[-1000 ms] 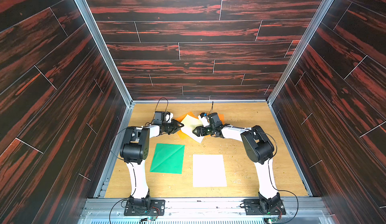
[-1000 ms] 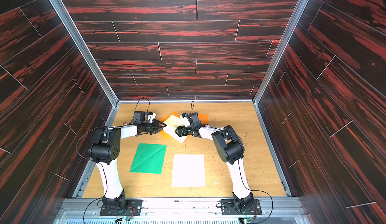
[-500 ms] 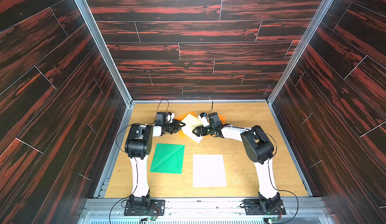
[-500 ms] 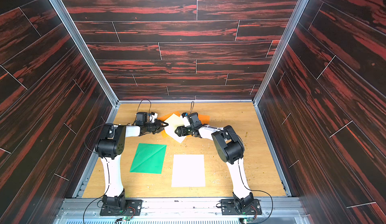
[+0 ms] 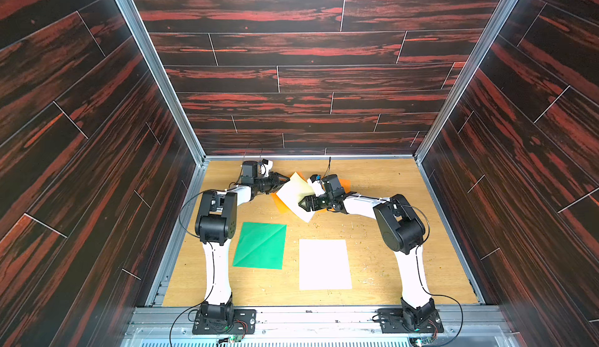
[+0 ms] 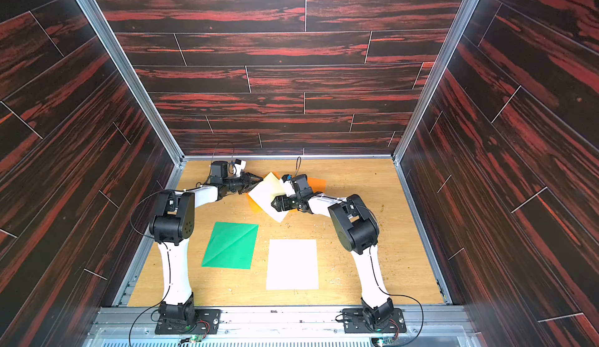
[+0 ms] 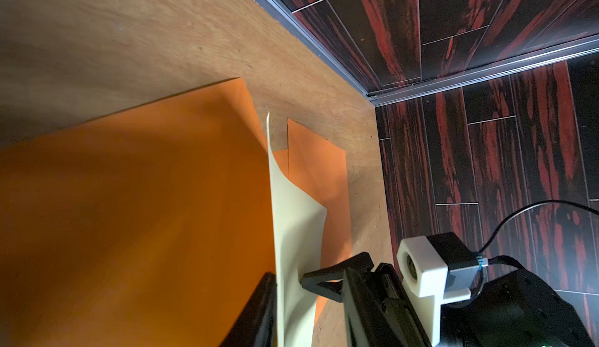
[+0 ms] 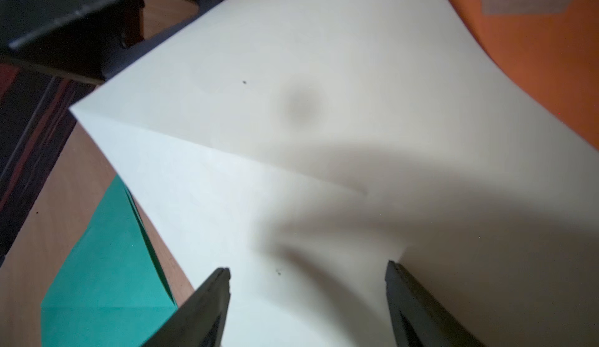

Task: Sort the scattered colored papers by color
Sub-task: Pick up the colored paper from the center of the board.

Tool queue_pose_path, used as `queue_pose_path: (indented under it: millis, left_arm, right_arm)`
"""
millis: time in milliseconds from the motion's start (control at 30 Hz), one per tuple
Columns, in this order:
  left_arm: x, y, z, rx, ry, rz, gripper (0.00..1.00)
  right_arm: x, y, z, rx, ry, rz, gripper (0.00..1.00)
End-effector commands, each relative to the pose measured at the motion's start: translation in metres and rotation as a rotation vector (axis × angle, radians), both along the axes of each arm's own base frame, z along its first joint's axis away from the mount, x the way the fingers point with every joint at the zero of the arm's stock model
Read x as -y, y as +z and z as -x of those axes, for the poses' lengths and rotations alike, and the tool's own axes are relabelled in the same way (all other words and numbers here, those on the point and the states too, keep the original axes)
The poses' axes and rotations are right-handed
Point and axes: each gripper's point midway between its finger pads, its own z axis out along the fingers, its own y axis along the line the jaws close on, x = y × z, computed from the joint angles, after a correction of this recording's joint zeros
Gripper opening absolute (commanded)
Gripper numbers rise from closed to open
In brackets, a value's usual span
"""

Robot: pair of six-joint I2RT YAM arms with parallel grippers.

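A creased cream paper (image 5: 294, 196) lies tilted over an orange paper (image 5: 280, 204) at the back middle. My left gripper (image 5: 286, 179) is part open around its far-left corner, and in the left wrist view the cream paper (image 7: 291, 232) stands edge-on between the jaws of my left gripper (image 7: 288, 277), lifted off the orange paper (image 7: 129, 215). My right gripper (image 5: 301, 203) is open, with its jaws spread over the cream paper (image 8: 291, 134) in the right wrist view (image 8: 308, 271). A second orange paper (image 5: 344, 184) shows behind the right wrist. A green paper (image 5: 261, 245) and a white paper (image 5: 324, 264) lie flat in front.
The wooden floor (image 5: 372, 264) is boxed in by dark walls, with a metal rail (image 5: 311, 157) along the back close behind both grippers. Small crumbs dot the floor at the right. Both arm bases stand at the front edge.
My left gripper has moved toward the back with the cream paper's corner, raising it and covering more of the orange paper. The right gripper has stayed in place.
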Motion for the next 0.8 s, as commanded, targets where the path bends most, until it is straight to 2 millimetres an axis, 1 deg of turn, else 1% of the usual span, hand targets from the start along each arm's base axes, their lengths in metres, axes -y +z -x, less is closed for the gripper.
queue_pose_path:
  millis: [0,167,300,400,500,567,633,667,700,767]
  left_arm:
    - [-0.001,-0.024,0.009,-0.069,-0.035,-0.028,0.38]
    - [-0.002,-0.051,0.015,-0.134,-0.050,-0.064,0.38]
    - [-0.003,-0.062,0.017,-0.158,-0.051,-0.073,0.38]
    - [-0.002,-0.063,0.017,-0.161,-0.059,-0.066,0.37]
    - [0.000,-0.060,0.017,-0.151,-0.070,-0.059,0.35]
    - [0.001,-0.057,0.017,-0.144,-0.085,-0.050,0.30]
    - [0.002,-0.054,0.017,-0.140,-0.099,-0.054,0.21]
    - [0.003,-0.055,0.017,-0.143,-0.108,-0.059,0.18]
    - [0.003,-0.054,0.017,-0.145,-0.117,-0.067,0.16]
    - [0.003,-0.056,0.020,-0.158,-0.143,-0.089,0.15]
  right_arm:
    - [0.034,-0.087,0.050,-0.269,-0.014,0.179,0.80]
    - [0.033,-0.086,0.050,-0.269,-0.014,0.177,0.80]
    - [0.033,-0.086,0.050,-0.267,-0.012,0.176,0.80]
    - [0.033,-0.087,0.050,-0.268,-0.012,0.178,0.80]
    - [0.033,-0.087,0.049,-0.266,-0.010,0.177,0.80]
    - [0.033,-0.087,0.049,-0.266,-0.009,0.177,0.80]
    - [0.033,-0.087,0.049,-0.267,-0.009,0.177,0.80]
    - [0.033,-0.087,0.049,-0.268,-0.008,0.177,0.80]
    - [0.033,-0.087,0.050,-0.269,-0.007,0.177,0.80]
    - [0.033,-0.087,0.049,-0.268,-0.005,0.178,0.80]
